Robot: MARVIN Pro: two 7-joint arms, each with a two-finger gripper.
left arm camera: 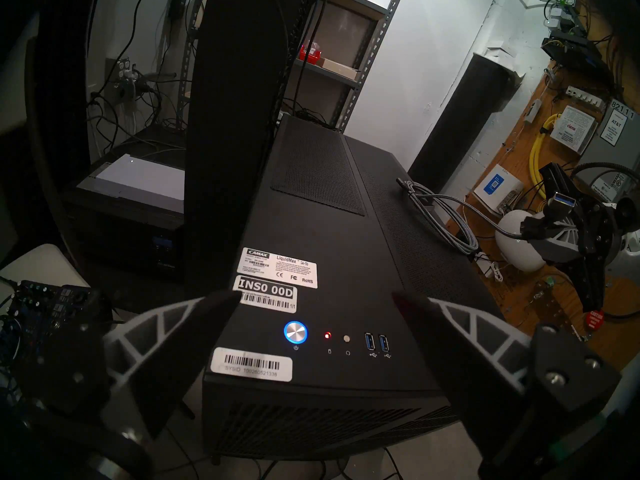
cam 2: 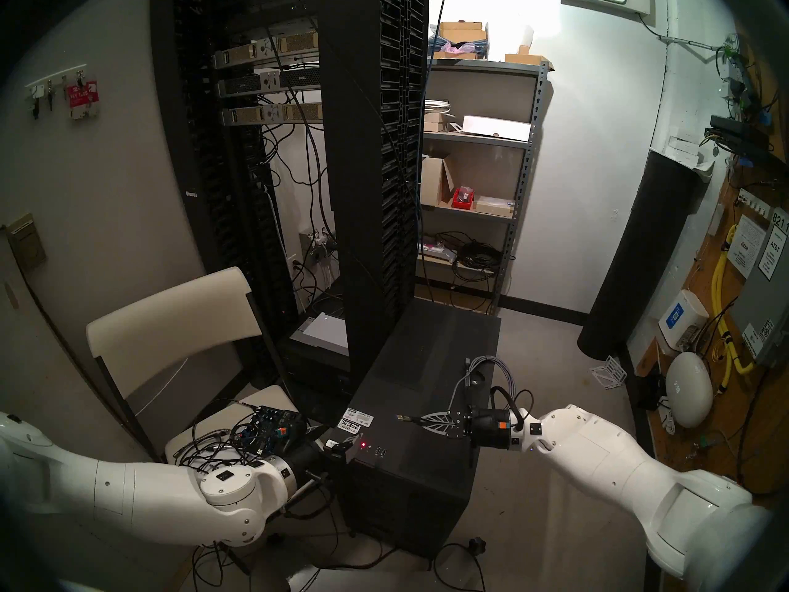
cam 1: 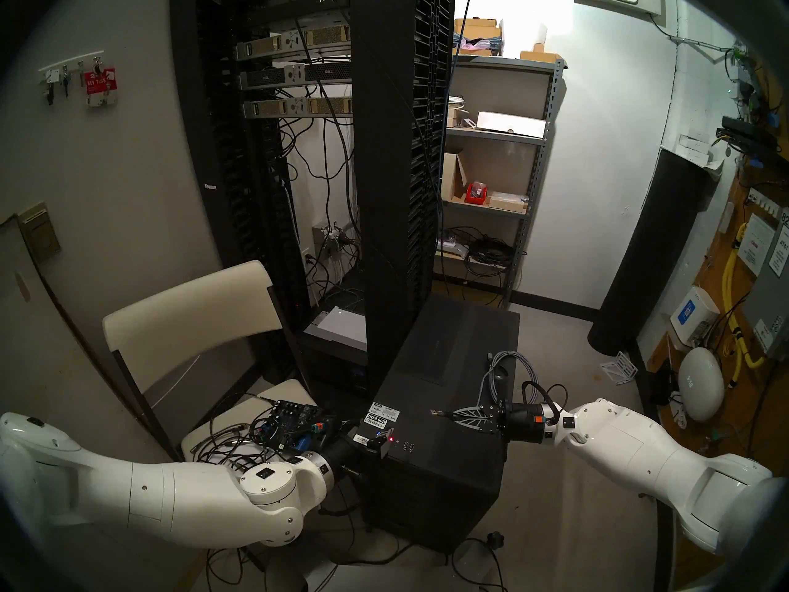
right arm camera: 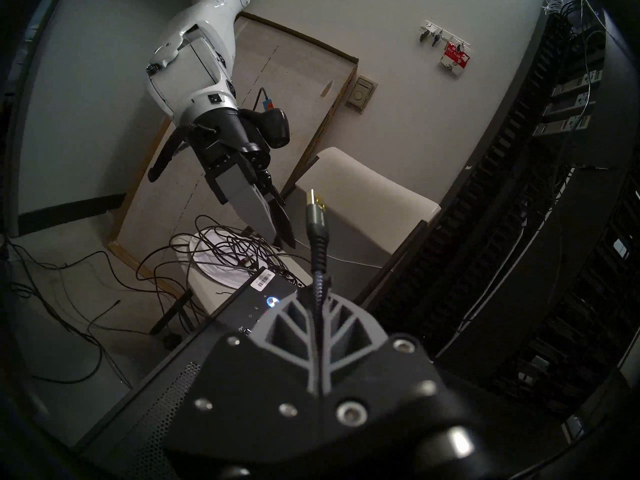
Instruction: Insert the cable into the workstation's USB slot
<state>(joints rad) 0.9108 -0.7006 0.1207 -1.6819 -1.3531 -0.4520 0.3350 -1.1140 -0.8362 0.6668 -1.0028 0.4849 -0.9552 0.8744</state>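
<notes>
The right end effector [cam 1: 453, 416] is clamped on the cable [cam 1: 506, 364] just behind its plug, which juts past the fingertips and hangs above the workstation [cam 1: 431, 454]. The rest of the cord lies coiled on the case top behind it. The USB slot [left arm camera: 383, 343], below and ahead of the plug, is empty. The left end effector [left arm camera: 317, 301] gapes wide, holding nothing, at the case's front corner. Pickup looks done; alignment and insertion remain.
</notes>
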